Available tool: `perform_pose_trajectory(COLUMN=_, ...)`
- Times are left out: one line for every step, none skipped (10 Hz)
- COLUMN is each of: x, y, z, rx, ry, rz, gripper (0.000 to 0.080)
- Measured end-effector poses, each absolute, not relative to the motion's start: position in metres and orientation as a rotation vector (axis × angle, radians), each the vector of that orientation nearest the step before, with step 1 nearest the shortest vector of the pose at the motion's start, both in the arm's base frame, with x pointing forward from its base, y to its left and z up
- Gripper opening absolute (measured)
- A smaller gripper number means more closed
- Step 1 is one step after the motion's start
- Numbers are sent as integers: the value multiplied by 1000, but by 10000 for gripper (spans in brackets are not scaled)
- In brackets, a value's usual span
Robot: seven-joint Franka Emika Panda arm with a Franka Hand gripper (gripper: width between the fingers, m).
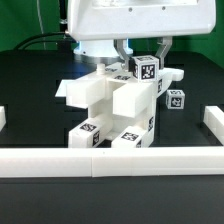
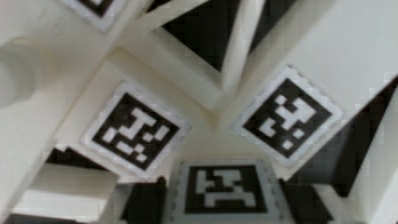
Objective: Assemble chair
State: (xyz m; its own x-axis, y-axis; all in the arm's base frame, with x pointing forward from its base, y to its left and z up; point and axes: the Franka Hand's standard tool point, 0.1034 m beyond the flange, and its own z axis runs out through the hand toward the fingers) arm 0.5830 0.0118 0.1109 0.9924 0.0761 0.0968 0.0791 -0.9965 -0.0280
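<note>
The partly joined chair [image 1: 108, 104] stands mid-table as a cluster of chunky white parts with square tags. At its top back sits a small tagged block [image 1: 146, 69]. My gripper [image 1: 145, 60] comes down from above with one finger on each side of that block. In the wrist view the block's tag [image 2: 221, 188] fills the gap, and the dark fingers [image 2: 153, 198] lie flush against its two sides, so the gripper is shut on the block. Below the block, two tagged faces of the chair [image 2: 134, 128] slope away.
A loose small tagged white block [image 1: 176, 98] lies just to the exterior view's right of the chair. A long white border rail [image 1: 110, 161] runs along the front, with short rail ends at the left [image 1: 3, 118] and right [image 1: 212, 120].
</note>
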Motion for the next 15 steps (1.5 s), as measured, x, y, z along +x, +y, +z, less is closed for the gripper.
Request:
perform_pose_trajectory(x=583, y=12, z=111, rx=-3101, ry=-4, rz=-149, gripper=284)
perform_pose_trajectory(x=583, y=12, z=111, rx=-3070, ry=204, rz=-149, gripper=284)
perform_pose_trajectory(x=583, y=12, z=111, rx=-3042, ry=343, rz=-146, gripper=284)
perform_pose_trajectory(x=583, y=12, z=111, rx=-3032, ry=386, rz=-143, gripper=284)
perform_pose_trajectory(x=583, y=12, z=111, rx=-3005, ry=517, rz=-131, gripper=284)
perform_pose_trajectory(x=582, y=13, z=111, rx=-2977, ry=640, rz=-116, gripper=284)
perform_pose_trajectory(x=582, y=12, z=111, rx=-2941, ry=781, rz=-107, gripper=284)
perform_pose_trajectory(x=582, y=13, z=110, rx=-2908, ry=887, rz=-105, gripper=284)
perform_pose_trajectory(x=584, y=15, z=110, rx=-2869, ry=1006, rz=-112, gripper=284)
perform_pose_trajectory(x=584, y=16, z=110, rx=-2849, ry=1056, rz=-113, gripper=284)
perform_pose_trajectory(x=584, y=17, z=110, rx=-2799, ry=1169, rz=-106, gripper=284)
perform_pose_trajectory(x=584, y=17, z=110, rx=-2766, ry=1241, rz=-101, gripper=284)
perform_pose_trajectory(x=584, y=17, z=110, rx=-2741, ry=1289, rz=-98, gripper=284)
perform_pose_trajectory(x=585, y=17, z=109, rx=-2647, ry=1437, rz=-88, gripper=284)
perform_pose_trajectory(x=585, y=17, z=109, rx=-2551, ry=1565, rz=-71, gripper=284)
